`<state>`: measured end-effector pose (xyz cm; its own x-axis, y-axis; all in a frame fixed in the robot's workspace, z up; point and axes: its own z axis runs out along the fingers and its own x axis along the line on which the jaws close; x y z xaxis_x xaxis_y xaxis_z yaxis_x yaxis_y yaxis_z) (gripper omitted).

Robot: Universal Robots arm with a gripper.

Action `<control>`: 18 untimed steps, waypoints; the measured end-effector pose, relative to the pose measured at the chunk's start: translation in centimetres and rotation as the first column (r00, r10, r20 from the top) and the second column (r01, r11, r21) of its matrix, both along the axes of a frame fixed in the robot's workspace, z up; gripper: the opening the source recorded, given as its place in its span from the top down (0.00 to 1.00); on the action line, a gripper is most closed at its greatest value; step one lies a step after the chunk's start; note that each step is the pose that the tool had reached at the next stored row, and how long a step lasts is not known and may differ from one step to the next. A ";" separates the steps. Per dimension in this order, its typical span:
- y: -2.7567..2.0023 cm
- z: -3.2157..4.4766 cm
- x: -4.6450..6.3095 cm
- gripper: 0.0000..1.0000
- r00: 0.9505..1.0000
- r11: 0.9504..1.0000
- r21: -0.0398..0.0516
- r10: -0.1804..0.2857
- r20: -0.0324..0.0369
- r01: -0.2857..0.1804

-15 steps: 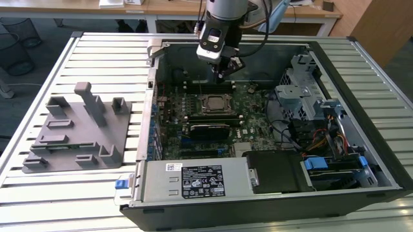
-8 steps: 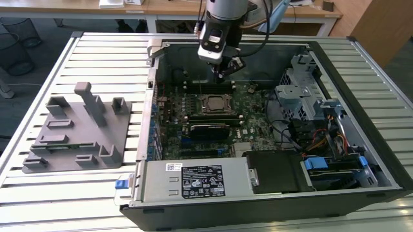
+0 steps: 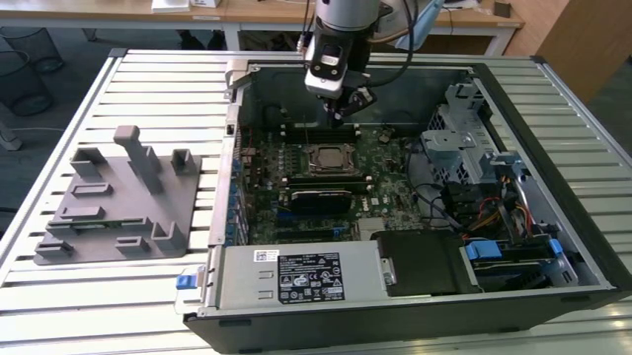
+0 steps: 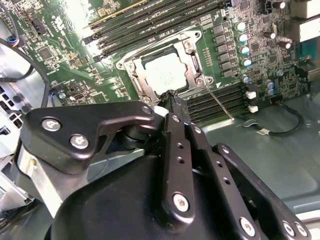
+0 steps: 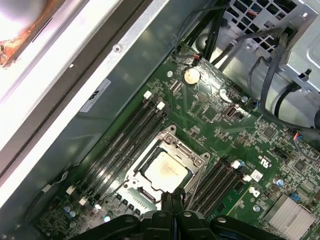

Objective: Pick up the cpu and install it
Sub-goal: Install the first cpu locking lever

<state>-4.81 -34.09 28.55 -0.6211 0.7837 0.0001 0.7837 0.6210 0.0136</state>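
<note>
The gripper [image 4: 172, 96] is seen with its fingers pressed together and nothing pinched between them, the tips hanging just above one edge of the socket frame [image 4: 192, 50]. The cpu [image 4: 164, 72] is found lying inside that frame, silvery top up, apart from the fingers. Whether it sits fully flush is hard to tell from these angles. The frame looks unlatched, with the thin lever [image 4: 220, 102] swung out beside it, so the install is judged not locked down. Risk noted: if the closed tips are lowered onto the chip, it could be scratched or tipped in its seat, and socket pins could be bent. A sideways nudge could also catch the lever or the memory slots [image 5: 125, 135] flanking the socket. Around it, the green motherboard [image 5: 220, 115] is seen packed with cables and capacitors, so little clearance is left for the arm. The board is housed in an open dark case [image 3: 395, 325] laid flat on a pale slatted metal table [image 3: 148, 74]. A grey holder tray [image 3: 118, 200] is set on the table, close beside the case on the exterior view's left. Beyond the table, wooden desks [image 3: 266, 11] and wire bins [image 3: 20, 66] are made out.
</note>
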 end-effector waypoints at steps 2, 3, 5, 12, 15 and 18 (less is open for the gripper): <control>0.00 0.00 0.0 0.89 1.000 1.000 0.000 0.007 0.000 -0.007; 0.00 0.00 0.0 0.89 1.000 1.000 0.000 0.011 0.000 -0.011; 0.00 0.00 0.0 0.89 1.000 1.000 0.000 0.019 0.000 -0.019; 0.00 0.00 0.0 0.89 0.996 0.996 0.000 0.086 0.000 -0.086; 0.00 0.00 0.0 0.89 0.991 0.991 0.000 0.130 0.000 -0.130; 0.00 -0.01 0.0 0.89 0.983 0.983 0.000 0.183 0.000 -0.183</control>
